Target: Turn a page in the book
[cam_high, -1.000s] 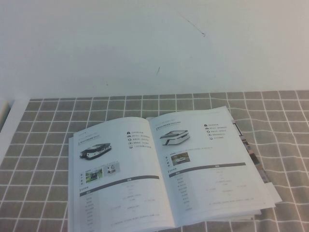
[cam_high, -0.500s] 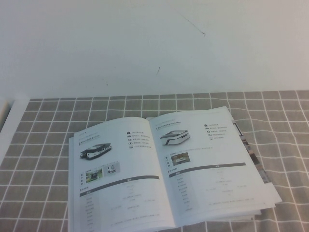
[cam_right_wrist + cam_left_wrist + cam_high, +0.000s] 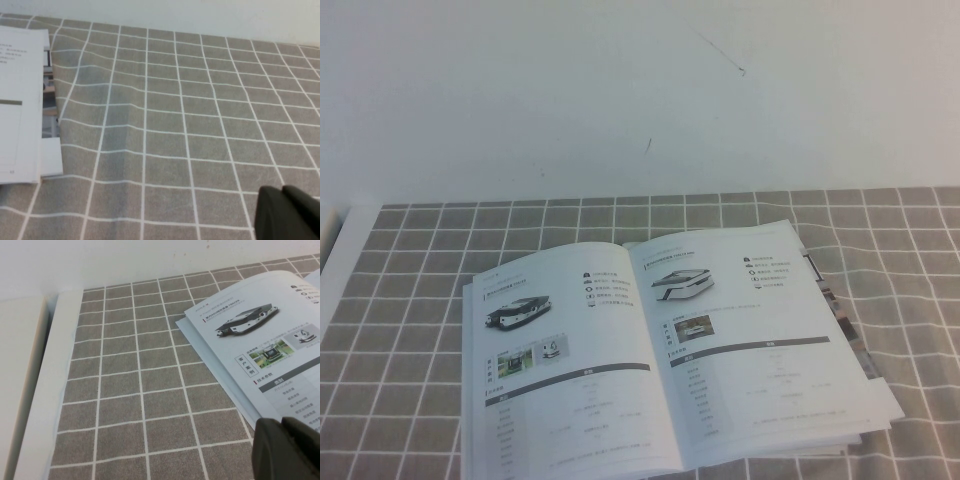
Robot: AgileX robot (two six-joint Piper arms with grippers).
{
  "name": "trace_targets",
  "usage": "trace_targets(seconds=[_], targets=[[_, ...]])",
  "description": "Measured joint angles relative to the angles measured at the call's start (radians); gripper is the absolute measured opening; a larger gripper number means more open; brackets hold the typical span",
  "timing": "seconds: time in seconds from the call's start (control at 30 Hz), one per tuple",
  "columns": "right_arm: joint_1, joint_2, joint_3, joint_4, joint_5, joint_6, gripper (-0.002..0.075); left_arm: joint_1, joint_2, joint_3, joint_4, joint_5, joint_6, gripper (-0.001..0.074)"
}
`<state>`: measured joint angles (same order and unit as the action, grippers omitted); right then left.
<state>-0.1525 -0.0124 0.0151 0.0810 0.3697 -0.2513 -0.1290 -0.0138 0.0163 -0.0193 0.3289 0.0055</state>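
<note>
The book (image 3: 670, 360) lies open on the checked cloth in the high view. Its left-hand page (image 3: 560, 370) shows a low white-and-black vehicle, two small photos and a dark-barred table. It also shows in the left wrist view (image 3: 260, 345). The right-hand page (image 3: 750, 340) shows another low vehicle and one photo. Neither gripper shows in the high view. My left gripper (image 3: 282, 422) is shut and empty, just off the book's near left part. My right gripper (image 3: 282, 190) is shut and empty over bare cloth, well to the right of the book (image 3: 20, 100).
A colourful leaflet (image 3: 840, 320) pokes out from under the book's right edge and also shows in the right wrist view (image 3: 49, 95). The grey checked cloth (image 3: 900, 260) covers the table. A bare white table strip (image 3: 45, 390) runs along the left. A white wall stands behind.
</note>
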Motion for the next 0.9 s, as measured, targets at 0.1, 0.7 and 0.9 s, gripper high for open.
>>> trace_targets(seconds=[0.1, 0.7, 0.9], targets=[[0.0, 0.0, 0.0, 0.0, -0.002, -0.014, -0.0002, 0.0, 0.0, 0.0, 0.0, 0.0, 0.0, -0.0004], [0.102, 0.0, 0.002, -0.004, -0.014, -0.049, -0.0002, -0.002, 0.0, 0.0, 0.0, 0.0, 0.0, -0.0004], [0.102, 0.0, 0.002, -0.004, -0.014, -0.049, -0.0002, -0.002, 0.0, 0.0, 0.0, 0.0, 0.0, -0.0004]])
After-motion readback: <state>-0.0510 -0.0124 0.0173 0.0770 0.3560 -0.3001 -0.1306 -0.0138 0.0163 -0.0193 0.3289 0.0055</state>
